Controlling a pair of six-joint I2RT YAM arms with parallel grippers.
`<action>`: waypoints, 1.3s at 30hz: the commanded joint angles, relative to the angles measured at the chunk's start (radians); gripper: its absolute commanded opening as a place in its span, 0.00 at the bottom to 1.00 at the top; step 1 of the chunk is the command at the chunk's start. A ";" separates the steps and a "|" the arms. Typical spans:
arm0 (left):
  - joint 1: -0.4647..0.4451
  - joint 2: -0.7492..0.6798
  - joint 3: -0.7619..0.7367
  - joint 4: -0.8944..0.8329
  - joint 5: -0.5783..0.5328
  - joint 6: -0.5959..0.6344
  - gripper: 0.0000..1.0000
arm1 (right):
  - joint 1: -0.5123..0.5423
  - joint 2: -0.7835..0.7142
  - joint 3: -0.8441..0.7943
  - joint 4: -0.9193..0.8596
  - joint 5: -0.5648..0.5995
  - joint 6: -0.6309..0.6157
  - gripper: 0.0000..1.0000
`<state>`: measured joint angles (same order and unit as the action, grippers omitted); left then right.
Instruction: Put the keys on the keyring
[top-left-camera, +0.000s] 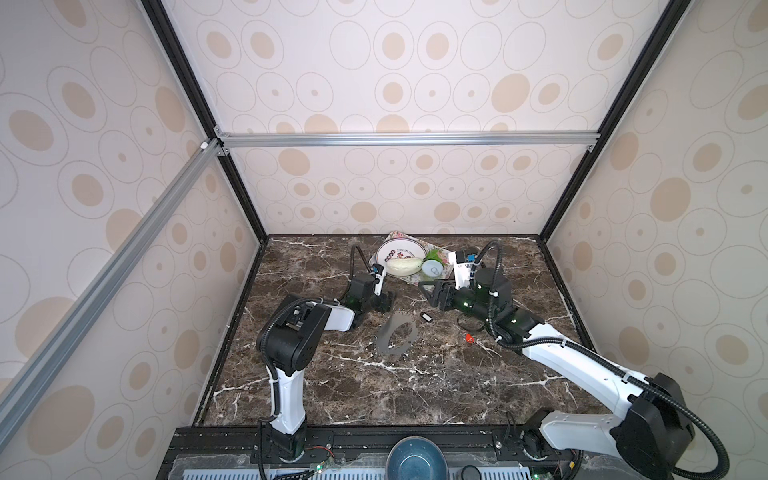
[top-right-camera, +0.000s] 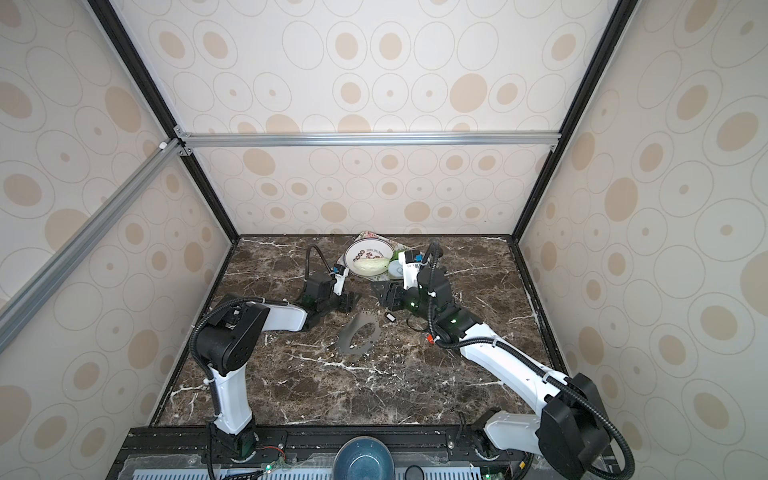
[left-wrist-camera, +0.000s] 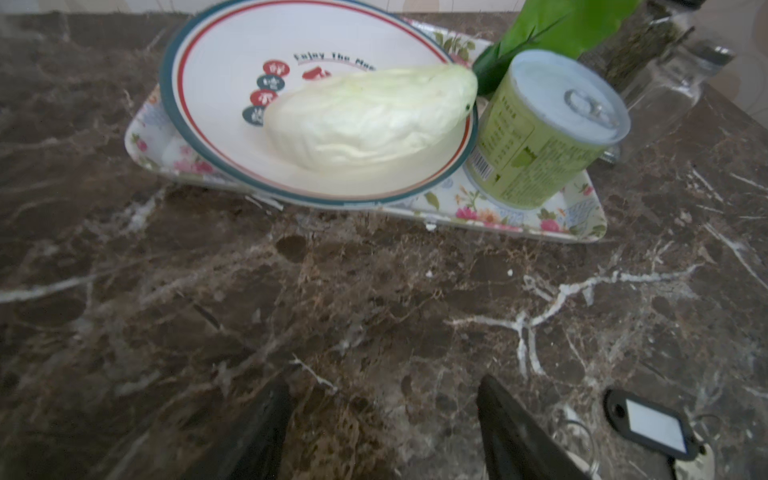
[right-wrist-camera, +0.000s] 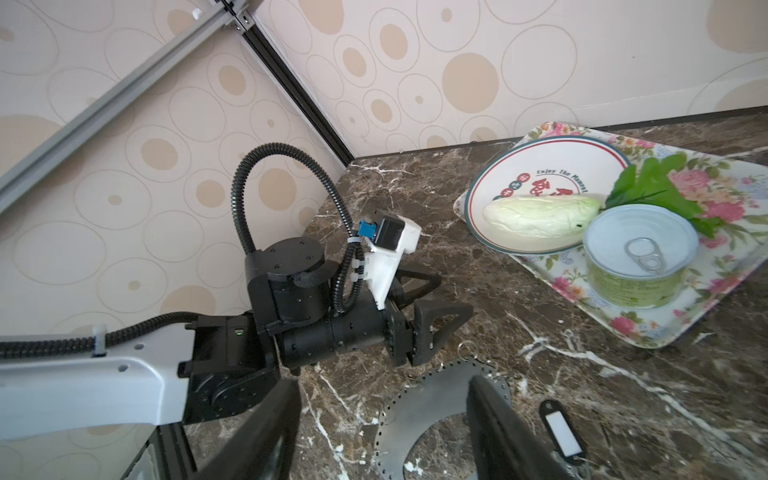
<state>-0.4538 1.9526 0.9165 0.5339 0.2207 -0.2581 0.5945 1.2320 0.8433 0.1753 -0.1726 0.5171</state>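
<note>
Brown marble with white veins forms the tabletop (top-left-camera: 374, 395), boxed in by walls papered with beige ovals. The keys are too small to resolve in both top views: only their tags read, a black tag (top-left-camera: 426, 317) with a white label just beyond the keyring's right edge, and a red tag (top-left-camera: 469, 338) farther right, half tucked against the right arm's cable in a top view (top-right-camera: 431, 340). In the wrist views the black tag (left-wrist-camera: 650, 428) shows a thin wire loop, with its key cut off at the frame edge. The keyring (top-left-camera: 384, 338) lies flat mid-table, a dull grey metal oval with a wide hole and a rim of tiny perforations; in the right wrist view (right-wrist-camera: 419, 399) a finger covers part of it and the frame crops it. Behind sit a floral tray (left-wrist-camera: 573, 216), a glossy plate (left-wrist-camera: 216, 137) holding a pale cabbage wedge (left-wrist-camera: 365, 120), a green can (left-wrist-camera: 548, 137) and a blurred glass jar (left-wrist-camera: 665, 54). The left gripper (right-wrist-camera: 440, 297) sits low beside the ring's far end, elbow folded, jaws spread and empty. The right gripper (top-left-camera: 430, 291) points leftward near the tray, jaws likewise apart, holding nothing.
</note>
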 joint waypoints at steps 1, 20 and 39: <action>-0.023 -0.018 -0.043 0.027 0.006 -0.049 0.70 | -0.004 -0.011 -0.072 0.038 0.079 -0.021 0.67; -0.155 -0.171 -0.446 0.363 0.116 -0.201 0.69 | 0.003 0.244 -0.088 0.042 0.090 0.068 0.44; -0.221 -0.398 -0.546 0.324 -0.056 -0.157 0.69 | 0.022 0.588 0.234 -0.259 0.076 0.054 0.29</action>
<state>-0.6708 1.6001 0.3759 0.8917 0.2394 -0.4332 0.6067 1.7992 1.0477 -0.0105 -0.0818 0.5793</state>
